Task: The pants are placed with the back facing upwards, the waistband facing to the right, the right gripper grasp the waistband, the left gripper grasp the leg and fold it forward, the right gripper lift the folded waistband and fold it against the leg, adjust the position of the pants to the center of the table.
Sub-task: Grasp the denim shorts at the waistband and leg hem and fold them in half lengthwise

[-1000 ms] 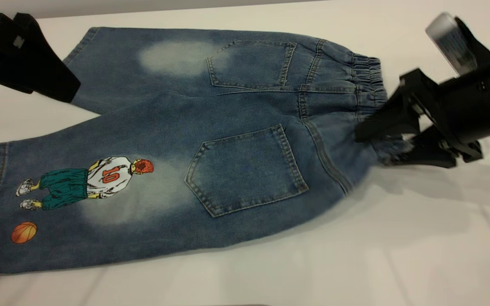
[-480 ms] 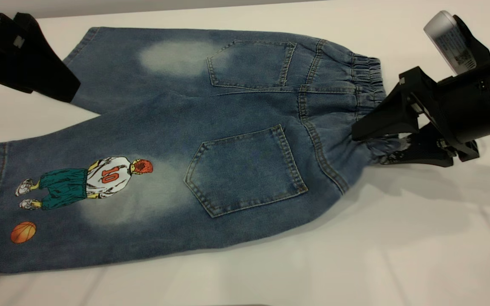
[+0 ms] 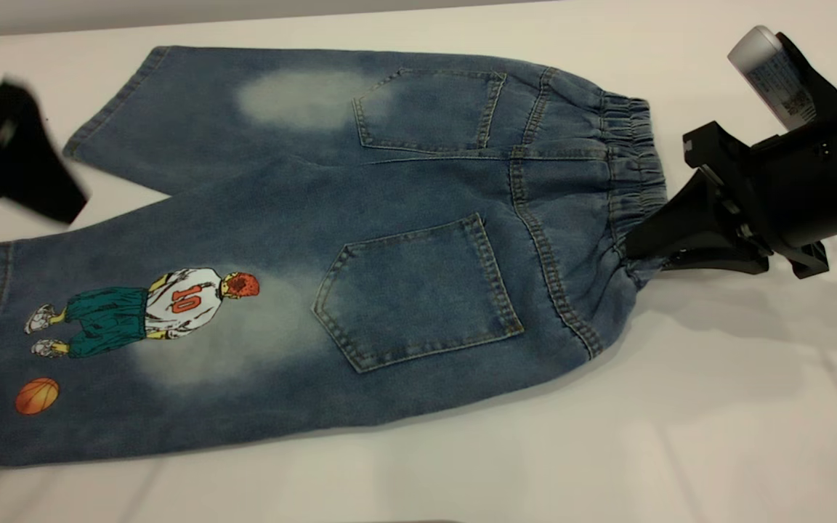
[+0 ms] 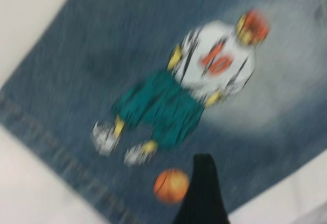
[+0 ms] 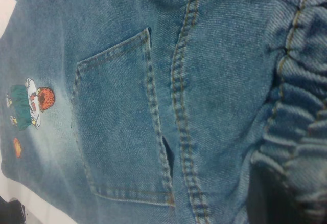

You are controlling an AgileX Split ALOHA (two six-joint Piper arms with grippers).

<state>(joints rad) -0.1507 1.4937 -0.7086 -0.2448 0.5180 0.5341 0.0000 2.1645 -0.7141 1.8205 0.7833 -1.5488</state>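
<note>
We judge the denim shorts (image 3: 331, 247) soft and floppy yet fairly thick, so they should drape rather than hold shape. They lie back-up on the white table (image 3: 680, 436), with the ruched waistband (image 3: 633, 174) at the far right. The right gripper (image 3: 644, 254) has its jaws pinched on the waistband's near corner, a sound hold since the elastic bunches. The left gripper (image 3: 33, 189) hangs off the shorts' far-leg hem (it is open). The printed player (image 3: 150, 309) wears "10"; the gripper's cylinder label is unreadable.
</note>
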